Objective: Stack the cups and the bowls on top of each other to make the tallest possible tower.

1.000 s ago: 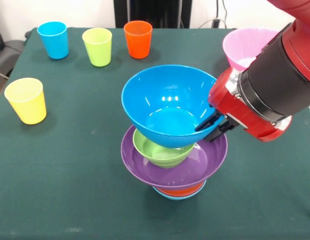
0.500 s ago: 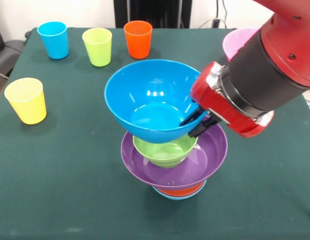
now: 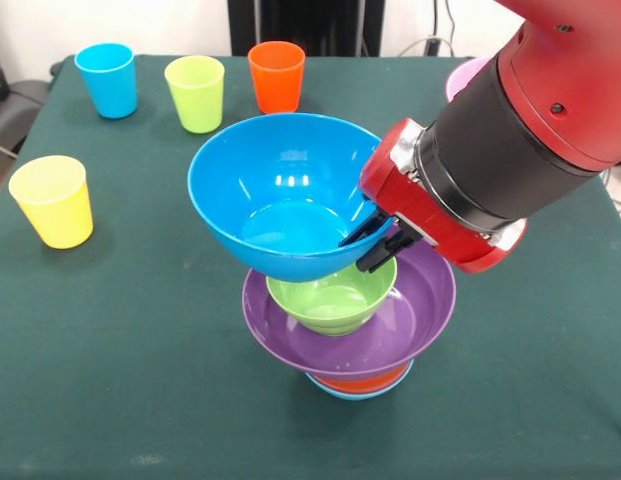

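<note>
Over green table [image 3: 110, 350], tool [image 3: 368, 243] clamps blue bowl's [image 3: 275, 190] rim.

A dark green cloth-covered table [image 3: 110, 350] fills most of the view. Behind its far edge stand a black upright panel [image 3: 300, 25] and a white wall [image 3: 110, 20] with thin dark cables [image 3: 440, 30].

1. A robotics lab or test bench is suggested, not a home or kitchen.
2. An industrial red and black robot arm [image 3: 510, 130] is seen over a table covered in a plain dark green cloth [image 3: 120, 350].
3. Cables [image 3: 435, 40] are visible against a bare pale wall [image 3: 140, 25] behind the table.
4. Bright plastic cups [image 3: 195, 92] and bowls [image 3: 285, 195] are laid out as test props.
</note>
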